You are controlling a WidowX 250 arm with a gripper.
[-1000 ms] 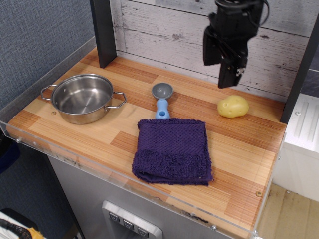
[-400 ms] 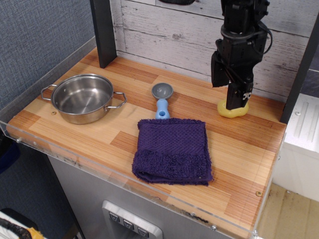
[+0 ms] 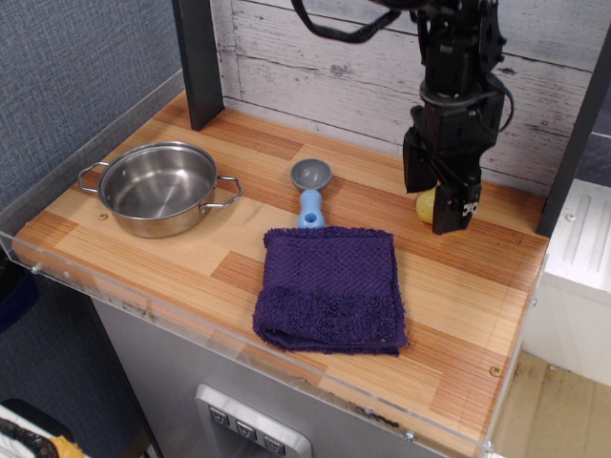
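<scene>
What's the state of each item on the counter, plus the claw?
Claw: lowered over the potato, fingers apart on either side; contact unclear.
Potato: mostly hidden by the claw, only a yellow edge showing.
Pot: upright, empty, no lid.
Scoop: lying flat, bowl facing up, handle toward the towel.
Towel: folded, lying flat on the counter.

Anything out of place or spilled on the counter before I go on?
Nothing stands out. The pot sits upright and empty, the scoop lies flat, the purple towel is folded with a rumpled front edge, and the gripper hides most of the yellow potato.
</scene>
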